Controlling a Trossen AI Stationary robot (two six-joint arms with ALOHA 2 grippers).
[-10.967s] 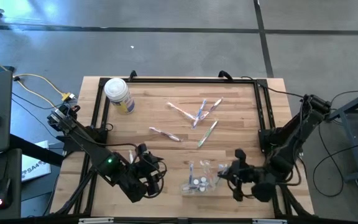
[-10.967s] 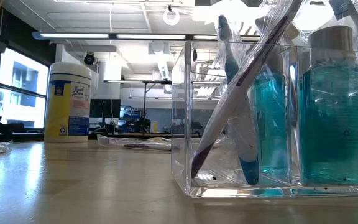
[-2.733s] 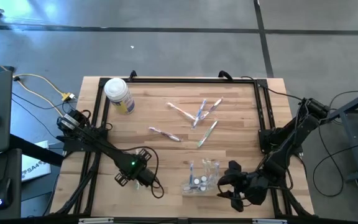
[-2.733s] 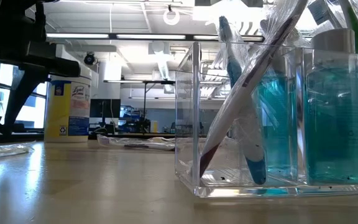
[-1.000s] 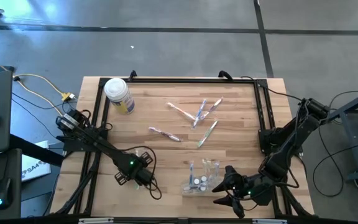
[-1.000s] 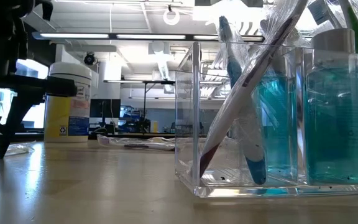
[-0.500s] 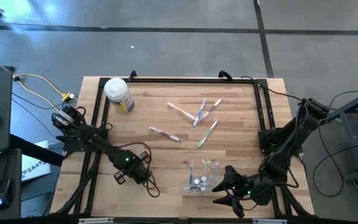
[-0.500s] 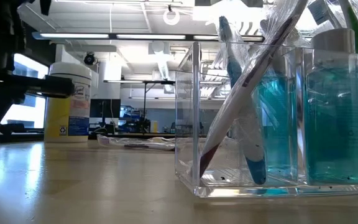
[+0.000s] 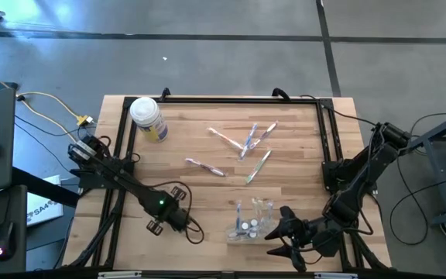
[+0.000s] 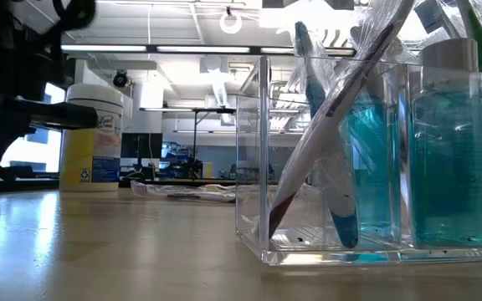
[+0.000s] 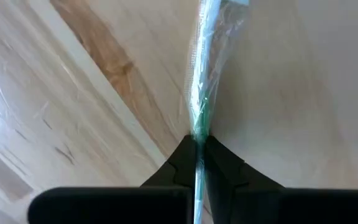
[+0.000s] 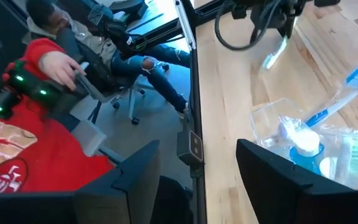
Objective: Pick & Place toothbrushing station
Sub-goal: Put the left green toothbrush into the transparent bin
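1. Near edge, right: right gripper [image 9: 279, 237] raised beside the clear holder [image 9: 252, 221], jaws apart, nothing between them.
2. The clear holder stands on the table [image 9: 300, 147] near the front edge, right of centre. It carries blue-filled bottles [image 10: 454, 150] and wrapped toothbrushes leaning at a slant [image 10: 325, 142].
3. Near left: left gripper [image 9: 178, 218] down at the table, left of the holder. In the left wrist view its jaws are pinched together on a green wrapped toothbrush [image 11: 204, 68], which runs straight out from the fingertips [image 11: 185, 155] over the wood.
4. Mid table: a loose wrapped toothbrush [image 9: 205, 166] lies alone, left of centre.
5. Farther, centre-right: a small scatter of wrapped toothbrushes [image 9: 252, 139], some crossing; a green one [image 9: 259, 166] lies nearest.
6. Far left corner: white-lidded jar with yellow label [image 9: 149, 118], upright.
7. Right wrist view: a seated person in red [image 12: 23, 124] beyond the table edge.
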